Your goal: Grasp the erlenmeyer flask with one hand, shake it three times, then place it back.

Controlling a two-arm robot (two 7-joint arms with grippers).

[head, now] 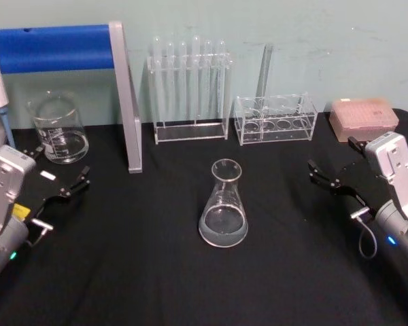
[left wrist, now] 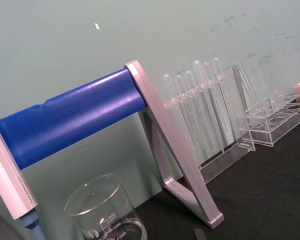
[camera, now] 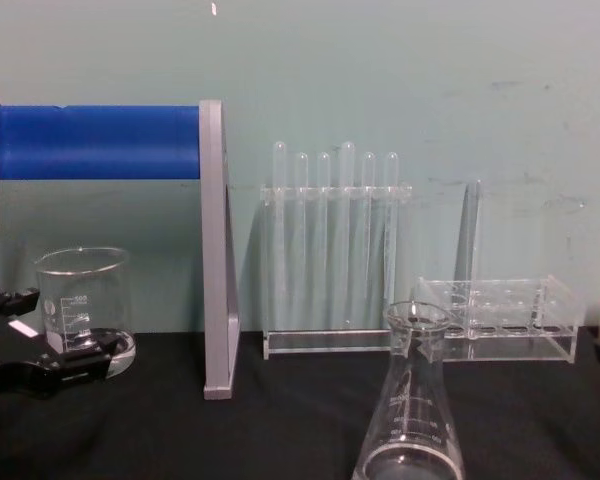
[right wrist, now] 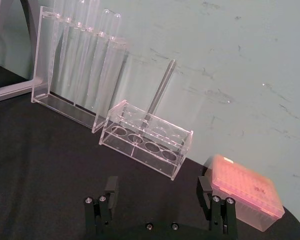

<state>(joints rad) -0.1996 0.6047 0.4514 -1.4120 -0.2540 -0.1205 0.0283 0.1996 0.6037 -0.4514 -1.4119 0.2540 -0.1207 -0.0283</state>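
The erlenmeyer flask (head: 223, 210) stands ungrasped mid-desk. The left gripper (head: 56, 170) and right gripper (head: 336, 161) hover wide open near the side edges. Grasp, shakes and return all lie ahead.

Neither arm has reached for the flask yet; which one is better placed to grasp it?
Right, probably. The right gripper sits nearer the erlenmeyer flask, fingers open, with bare tabletop between. The left gripper is farther, beside the beaker.

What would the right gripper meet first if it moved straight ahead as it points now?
Probably the low clear rack, directly ahead of the open right gripper; depth is uncertain.
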